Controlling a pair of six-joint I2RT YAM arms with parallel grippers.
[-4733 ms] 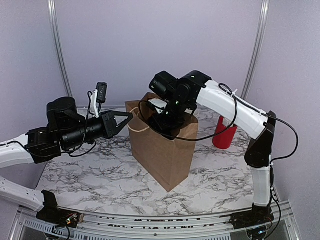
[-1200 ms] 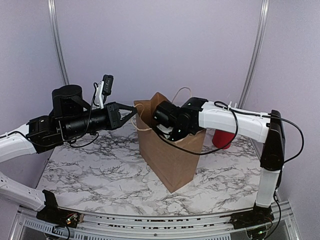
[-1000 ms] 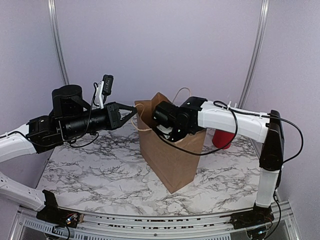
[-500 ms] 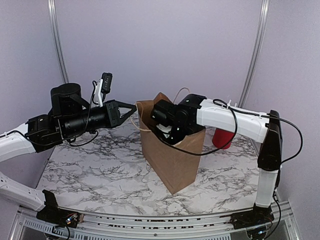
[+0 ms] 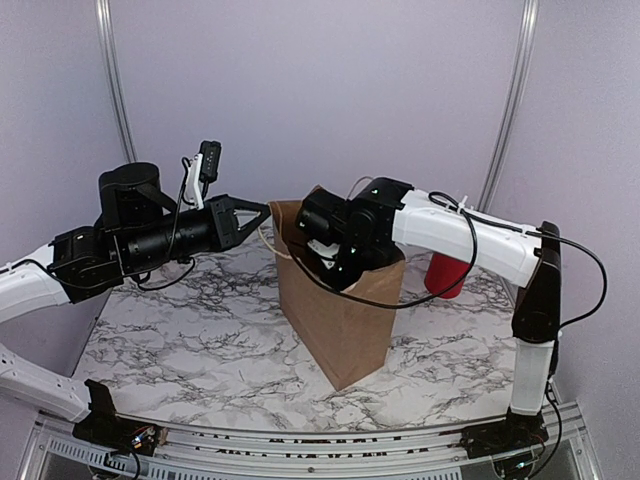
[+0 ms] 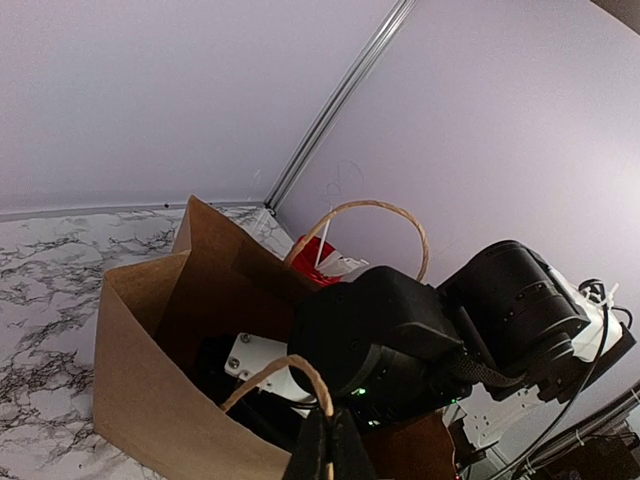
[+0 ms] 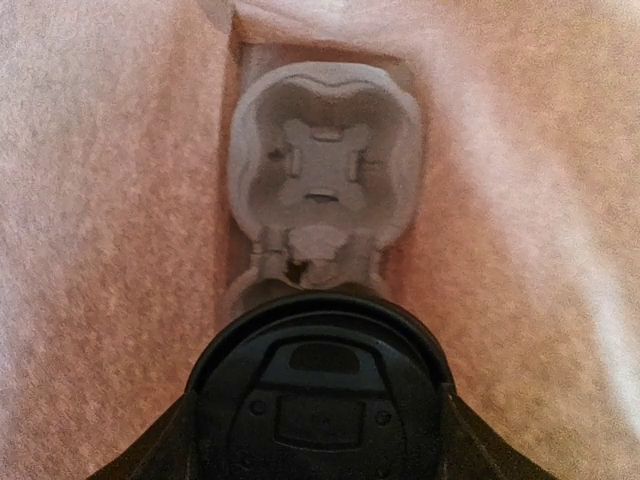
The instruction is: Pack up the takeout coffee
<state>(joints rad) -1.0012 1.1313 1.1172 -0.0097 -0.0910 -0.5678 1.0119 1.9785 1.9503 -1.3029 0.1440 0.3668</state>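
Observation:
The takeout coffee shows only as a round black lid [image 7: 318, 385] low in the right wrist view, inside the brown paper bag [image 5: 340, 310]. My right gripper [image 7: 318, 445] is down in the bag, a dark finger pressed against each side of the cup, shut on it. Beneath lies a grey pulp cup carrier [image 7: 322, 175] whose far pocket is empty. My left gripper [image 5: 267, 209] is shut on the bag's near twine handle [image 6: 285, 372], holding that side of the mouth up. In the top view the bag wall hides the cup.
A red cup of white sticks [image 5: 446, 274] stands behind the bag at the right, also visible as a red cup [image 6: 314, 255] past the bag's far handle [image 6: 372, 208]. The right arm's black wrist [image 6: 400, 330] fills the bag mouth. Marble tabletop [image 5: 190, 345] lies around the bag.
The left gripper has drawn the handle slightly up and to the left. The right wrist has shifted down in the bag mouth. Both grips are unchanged.

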